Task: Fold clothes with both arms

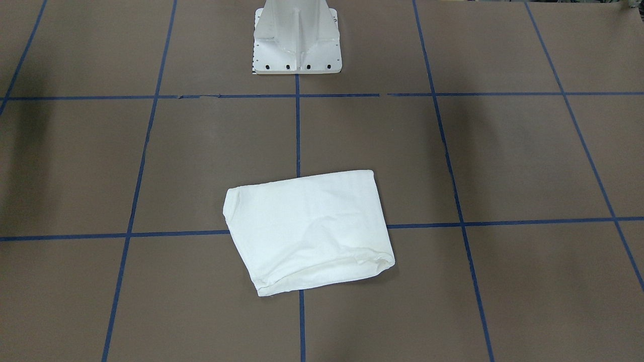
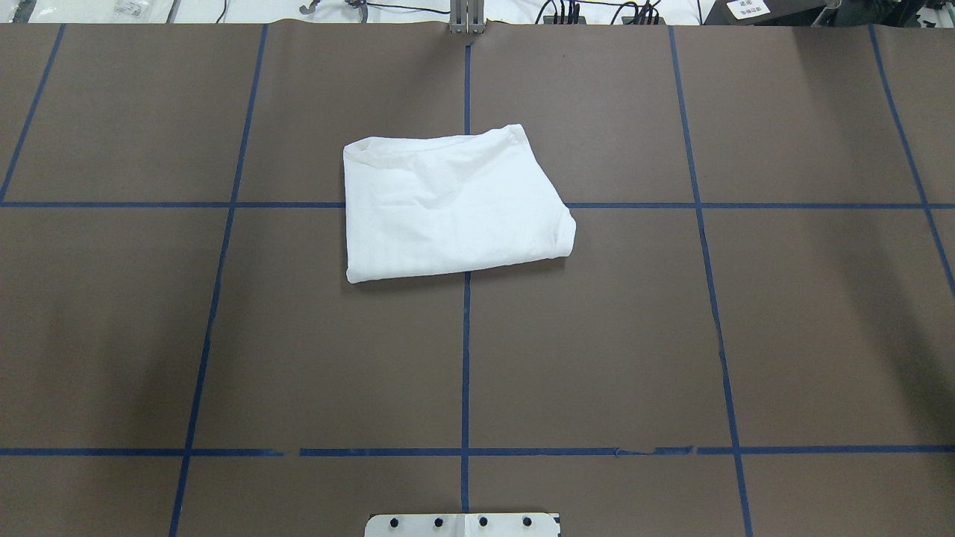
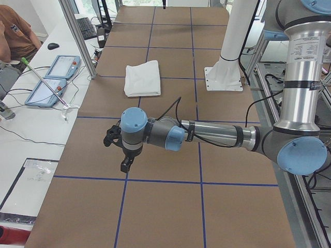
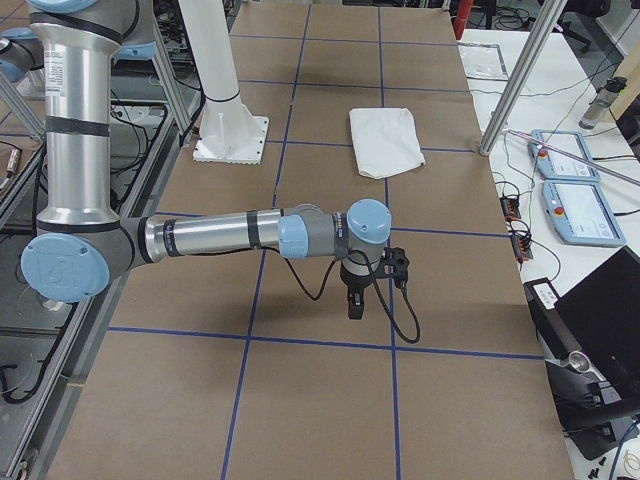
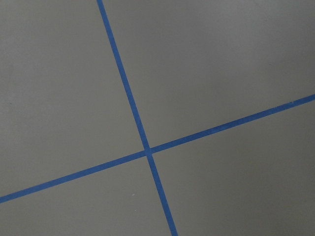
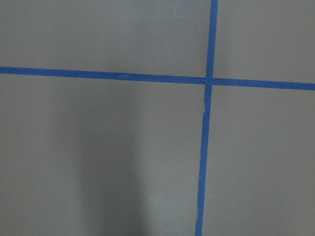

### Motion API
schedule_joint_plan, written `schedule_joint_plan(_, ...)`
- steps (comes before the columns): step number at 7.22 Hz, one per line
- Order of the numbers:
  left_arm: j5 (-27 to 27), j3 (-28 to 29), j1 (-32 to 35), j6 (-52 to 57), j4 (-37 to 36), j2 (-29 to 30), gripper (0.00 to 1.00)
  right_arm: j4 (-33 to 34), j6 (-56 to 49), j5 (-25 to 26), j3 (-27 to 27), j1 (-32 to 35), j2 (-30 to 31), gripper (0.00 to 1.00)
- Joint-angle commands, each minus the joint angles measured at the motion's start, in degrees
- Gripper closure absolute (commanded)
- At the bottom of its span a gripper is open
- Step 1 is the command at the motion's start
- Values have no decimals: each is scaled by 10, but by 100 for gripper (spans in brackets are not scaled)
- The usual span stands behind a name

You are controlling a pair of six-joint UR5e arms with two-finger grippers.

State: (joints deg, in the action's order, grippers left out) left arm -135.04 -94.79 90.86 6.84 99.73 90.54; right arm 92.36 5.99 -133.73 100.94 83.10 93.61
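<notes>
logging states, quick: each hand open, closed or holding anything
Left hand: holding nothing; open or closed cannot be told, seen only from the side.
Right hand: holding nothing; open or closed cannot be told, same reason.

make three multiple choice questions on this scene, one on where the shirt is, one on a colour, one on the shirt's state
1. Where does the white shirt lie?
A. over a crossing of tape lines on the table
B. at a table corner
C. hanging off the table edge

2. What colour are the tape lines?
A. red
B. blue
C. yellow

3. What state is the shirt in?
A. spread flat, sleeves out
B. lifted off the table
C. folded into a compact packet

Answers:
1 A: in the overhead view, two lines run under it and meet beneath it.
2 B: every view shows a blue grid on brown.
3 C: it is a small four-sided packet with no sleeve showing.
</notes>
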Motion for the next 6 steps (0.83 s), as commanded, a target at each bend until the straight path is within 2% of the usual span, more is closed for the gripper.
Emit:
schedule_joint_plan(1, -3, 0, 2, -2, 3, 2, 0, -2, 8, -2, -1, -2, -3, 0)
schedule_joint_plan(5, -4, -3, 2, 0, 8, 1, 0, -3, 16, -8, 1, -2, -8, 0)
schedule_joint_plan(6, -18, -3, 2, 0, 8, -8, 0, -9, 15, -6, -3, -2, -9, 0)
